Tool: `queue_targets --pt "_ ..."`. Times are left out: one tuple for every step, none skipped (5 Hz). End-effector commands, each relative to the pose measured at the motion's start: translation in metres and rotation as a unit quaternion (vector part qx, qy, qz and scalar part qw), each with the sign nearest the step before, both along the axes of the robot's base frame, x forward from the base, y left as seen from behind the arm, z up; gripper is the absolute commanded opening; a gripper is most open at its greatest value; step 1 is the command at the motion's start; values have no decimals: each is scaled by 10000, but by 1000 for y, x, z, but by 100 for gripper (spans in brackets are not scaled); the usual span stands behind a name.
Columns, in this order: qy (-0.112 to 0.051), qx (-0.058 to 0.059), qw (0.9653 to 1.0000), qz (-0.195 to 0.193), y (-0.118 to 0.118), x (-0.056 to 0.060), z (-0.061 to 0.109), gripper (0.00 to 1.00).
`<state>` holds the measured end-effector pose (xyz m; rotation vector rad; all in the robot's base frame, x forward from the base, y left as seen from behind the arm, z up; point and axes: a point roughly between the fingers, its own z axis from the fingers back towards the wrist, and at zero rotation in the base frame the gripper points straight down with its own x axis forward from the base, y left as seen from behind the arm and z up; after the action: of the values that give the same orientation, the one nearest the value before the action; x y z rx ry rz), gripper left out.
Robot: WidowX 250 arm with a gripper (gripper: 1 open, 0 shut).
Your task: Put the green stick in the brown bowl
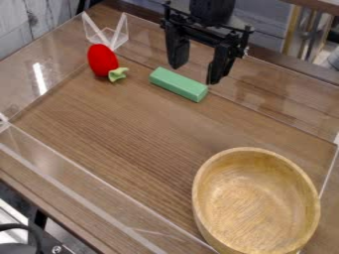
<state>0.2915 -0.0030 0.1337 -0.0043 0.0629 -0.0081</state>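
The green stick (177,83), a flat mint-green block, lies on the wooden table toward the back, left of centre. My gripper (197,67) hangs just above and to the right of it, pointing down, its two black fingers (173,52) spread open with nothing between them. The brown bowl (257,199), a wide tan wooden bowl with a thick rim, sits at the front right corner and holds nothing.
A small red toy with a green stem (103,61) lies to the left of the stick. Clear plastic walls (54,159) fence the table's edges. Chair and table legs stand behind the far edge.
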Motion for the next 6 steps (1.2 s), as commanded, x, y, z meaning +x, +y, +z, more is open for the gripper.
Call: queue_targets --pt "76 -40 9975 704 2 0 -6 100" --pt "102 -134 9879 1542 22 3 -5 100" --pt "26 -305 9650 2605 50 12 -6 100" --pt "-34 -471 9354 3505 68 26 -27 100" --pt "-88 -646 9032 4242 80 44 -51 100" --pt "-153 -796 8592 5052 90 53 -62 100"
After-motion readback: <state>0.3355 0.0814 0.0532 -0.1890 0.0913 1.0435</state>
